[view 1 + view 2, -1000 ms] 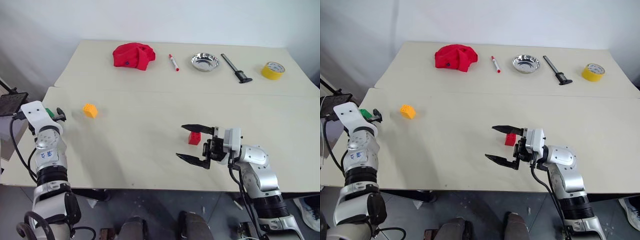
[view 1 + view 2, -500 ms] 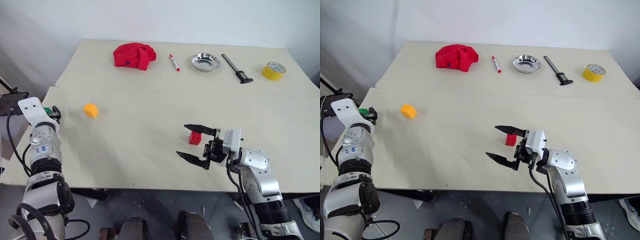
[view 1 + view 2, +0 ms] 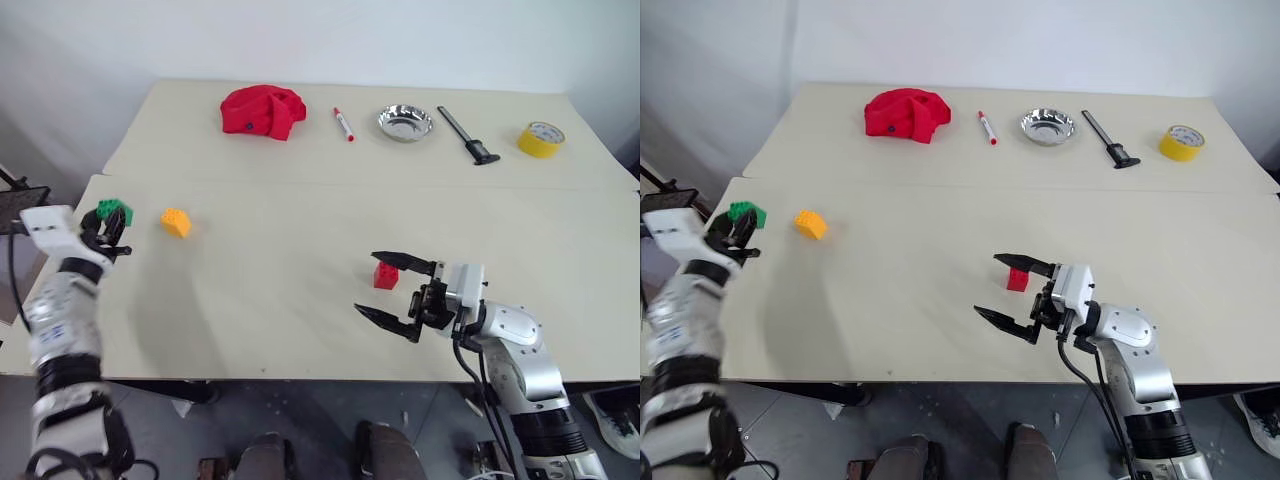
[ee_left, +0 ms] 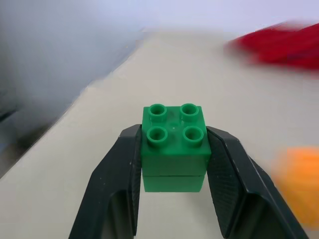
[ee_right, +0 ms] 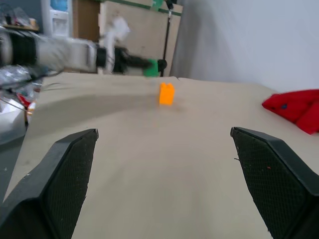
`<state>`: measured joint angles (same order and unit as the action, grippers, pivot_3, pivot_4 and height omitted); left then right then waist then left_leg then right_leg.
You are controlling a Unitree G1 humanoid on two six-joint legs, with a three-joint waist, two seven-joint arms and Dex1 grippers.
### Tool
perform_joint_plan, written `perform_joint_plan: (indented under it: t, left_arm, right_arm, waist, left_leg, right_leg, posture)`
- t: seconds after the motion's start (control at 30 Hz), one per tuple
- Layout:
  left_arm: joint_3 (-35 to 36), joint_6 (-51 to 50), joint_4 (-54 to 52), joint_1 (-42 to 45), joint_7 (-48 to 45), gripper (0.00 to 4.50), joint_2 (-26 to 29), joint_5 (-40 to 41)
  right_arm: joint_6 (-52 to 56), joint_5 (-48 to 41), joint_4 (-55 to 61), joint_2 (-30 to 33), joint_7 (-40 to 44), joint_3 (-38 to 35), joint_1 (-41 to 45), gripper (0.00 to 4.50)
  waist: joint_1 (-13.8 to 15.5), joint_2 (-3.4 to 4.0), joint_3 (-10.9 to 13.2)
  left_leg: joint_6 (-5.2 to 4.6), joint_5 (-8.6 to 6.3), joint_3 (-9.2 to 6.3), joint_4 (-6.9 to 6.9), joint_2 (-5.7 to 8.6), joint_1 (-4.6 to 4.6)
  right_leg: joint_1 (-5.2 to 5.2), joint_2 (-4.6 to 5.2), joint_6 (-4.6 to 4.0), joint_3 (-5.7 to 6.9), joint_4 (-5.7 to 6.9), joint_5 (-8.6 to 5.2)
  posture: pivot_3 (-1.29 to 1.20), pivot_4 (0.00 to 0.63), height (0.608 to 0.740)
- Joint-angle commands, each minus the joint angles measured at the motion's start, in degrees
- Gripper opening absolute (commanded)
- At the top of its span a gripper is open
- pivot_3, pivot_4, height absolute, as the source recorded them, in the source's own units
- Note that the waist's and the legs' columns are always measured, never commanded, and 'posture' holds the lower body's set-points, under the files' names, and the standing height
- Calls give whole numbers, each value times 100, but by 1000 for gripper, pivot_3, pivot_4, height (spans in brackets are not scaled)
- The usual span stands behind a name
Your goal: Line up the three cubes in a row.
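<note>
The left pincer (image 4: 172, 164) is pinching the green cube (image 4: 173, 148) by its 2 opposite flat side walls, studs facing up, at the far left edge of the tabletop (image 3: 300, 260); the block sits square between the black fingers (image 4: 115, 179), and in the head view it appears raised off the surface, though I cannot tell by how much. The orange-yellow cube (image 3: 176, 221) rests on the tabletop just to the right of that pincer, apart from it; the red cube (image 3: 386, 275) lies well to the right, near the middle, just beside the far finger of the right pincer (image 3: 393, 296), whose 2 fingers are spread wide with nothing between them.

These 3 cubes look like hard, hollow moulded plastic; I judge them very light, stiff and not fragile, so a firm squeeze should do no harm. The smooth glossy walls are likely a little slippery, and so light a block may skid or tip if nudged by 1 finger before the other arrives. The best hold is on 2 parallel side faces, low and centred, fingers flat against the walls as the left pincer has it; the studded top gives poor purchase, and a corner grip would probably let the cube twist out; set down flat, it should stay put.
</note>
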<state>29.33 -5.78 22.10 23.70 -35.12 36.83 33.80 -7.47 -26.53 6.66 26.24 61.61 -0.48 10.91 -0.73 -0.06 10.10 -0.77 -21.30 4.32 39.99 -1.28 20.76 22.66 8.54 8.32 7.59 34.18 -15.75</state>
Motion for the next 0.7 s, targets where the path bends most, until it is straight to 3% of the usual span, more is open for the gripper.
perform_joint_plan:
  t: [0.03,0.2,0.33,0.5,0.7]
  left_arm:
    - [-498,-1352,-1844,-449,-1564,1475,725,957]
    - [-2096,-1504,-2459,-295,-2645,1475,870,338]
    - [-3743,-93,-908,792,-3147,1475,-53,-1337]
    - [-4089,1107,1179,1984,-3061,1475,-1059,-2144]
    - [-4133,1684,2292,2609,-3171,1475,-1615,-2501]
  right_arm:
    - [-39,-197,220,276,-31,-471,-129,4500]
    - [-75,-206,-56,659,139,-809,-253,4500]
    - [122,-353,-156,830,172,-994,-137,4500]
    - [295,-393,114,855,135,-991,-333,4500]
    - [392,-388,434,807,-15,-1000,-715,4500]
  waist:
    - [49,-1,2]
    - [204,61,7]
    - [214,59,8]
    - [183,38,13]
    - [163,34,16]
  left_leg:
    - [0,0,-6,3,1,2]
    - [-11,3,17,6,19,-31]
    - [-13,6,62,5,11,-33]
    - [-23,7,86,3,13,-26]
    - [-30,1,98,-12,12,-21]
  right_leg:
    - [-1,0,0,1,0,0]
    - [-36,5,-4,-34,-19,-2]
    - [-15,-10,-17,-65,-9,-9]
    - [-1,-11,-13,-76,-16,-6]
    - [14,-7,-2,-67,-20,-1]
  posture:
    - [0,150,740]
    - [0,150,740]
    - [0,150,740]
    - [0,150,740]
    - [0,150,740]
